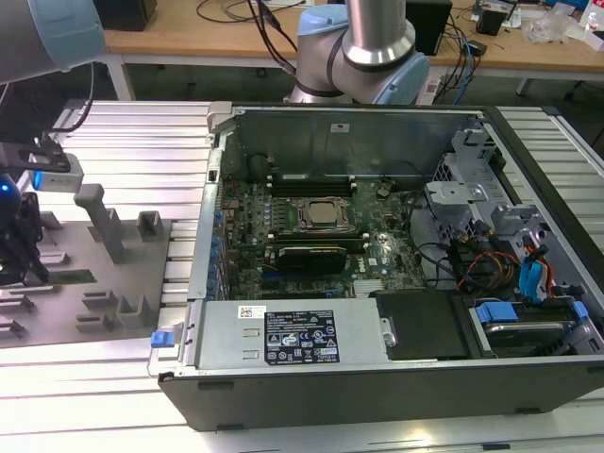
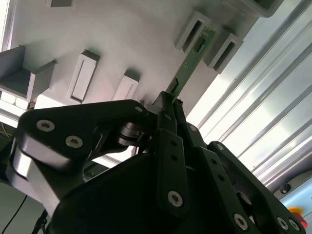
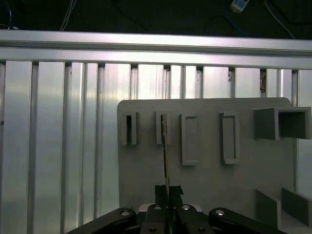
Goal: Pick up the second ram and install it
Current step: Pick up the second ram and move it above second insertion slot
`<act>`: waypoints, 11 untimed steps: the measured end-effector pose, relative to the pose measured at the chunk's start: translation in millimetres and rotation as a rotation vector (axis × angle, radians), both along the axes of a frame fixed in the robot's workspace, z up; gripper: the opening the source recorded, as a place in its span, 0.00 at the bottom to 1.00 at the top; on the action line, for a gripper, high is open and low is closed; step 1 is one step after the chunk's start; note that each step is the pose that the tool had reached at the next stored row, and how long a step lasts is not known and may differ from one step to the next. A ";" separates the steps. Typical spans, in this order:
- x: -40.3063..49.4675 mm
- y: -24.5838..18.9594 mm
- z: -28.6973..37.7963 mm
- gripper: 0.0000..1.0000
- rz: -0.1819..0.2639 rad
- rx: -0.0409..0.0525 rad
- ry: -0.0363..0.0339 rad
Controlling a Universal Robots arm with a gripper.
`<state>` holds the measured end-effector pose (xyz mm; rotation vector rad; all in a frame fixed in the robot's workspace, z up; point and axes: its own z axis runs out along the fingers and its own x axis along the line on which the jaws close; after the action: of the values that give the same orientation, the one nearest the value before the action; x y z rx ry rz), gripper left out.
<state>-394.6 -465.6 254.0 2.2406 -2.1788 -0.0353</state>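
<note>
So gripper was pinched shut on the ram, edge-on probably for a straight pull, tray at 9 o'clock of the case

Probably a robotics lab: a ribbed aluminium worktop carries an opened computer case, a robot arm rises behind it, and cables litter a wooden bench beyond.

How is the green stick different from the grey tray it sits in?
The second ram is green, thin and narrow; the grey tray is wide and flat. The ram stands on edge, pinched in the gripper; the tray lies flat on the metal rails. Both are outside the computer case.
</note>
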 end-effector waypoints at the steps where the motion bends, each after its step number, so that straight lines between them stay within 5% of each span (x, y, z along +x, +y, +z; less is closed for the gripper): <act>1: 0.0 0.0 1.3 0.14 0.000 0.0001 -0.0001; 11: 0.0 0.1 19.7 0.14 0.000 0.0000 -0.0001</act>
<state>-394.6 -465.5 273.7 2.2407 -2.1787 -0.0352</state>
